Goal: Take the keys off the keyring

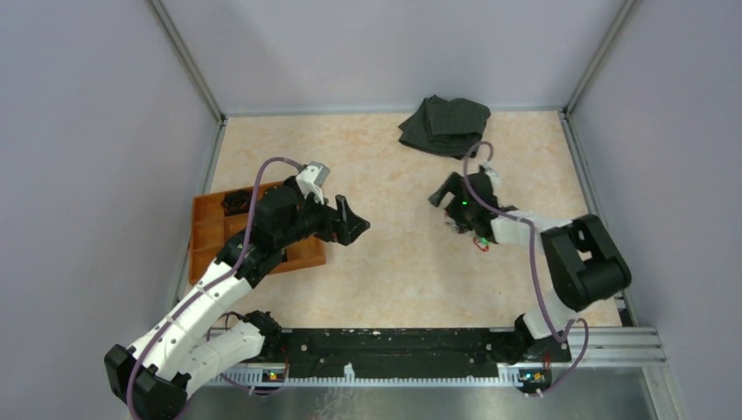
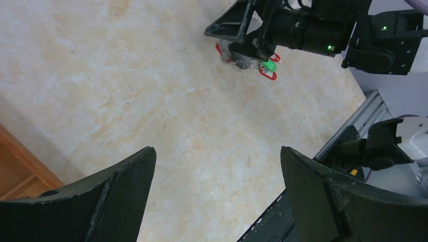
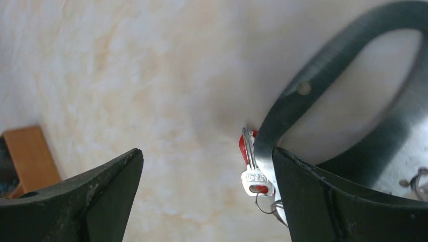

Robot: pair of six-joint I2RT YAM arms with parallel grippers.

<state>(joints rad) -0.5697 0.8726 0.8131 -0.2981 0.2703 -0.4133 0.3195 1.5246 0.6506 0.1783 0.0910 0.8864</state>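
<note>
Silvery keys [image 3: 254,177], one red-headed, lie with the keyring [image 3: 303,96] beside one finger of the right gripper [image 3: 206,151], its jaws wide apart. Left gripper [image 2: 216,151] gapes too, holding nothing, well away from them.

Can't count the keys [image 1: 480,243] tucked under the right gripper [image 1: 446,212] from above, with the blurred keyring [image 3: 323,69] cropped up close.

centre: bare surface [image 1: 394,271] between left end effector [image 1: 354,223] and right end effector [image 1: 442,194]
left edge: tray [image 1: 210,229] blocks
back: cloth [image 1: 444,125] near wall
right: keys [image 1: 480,243] under right end effector
</note>
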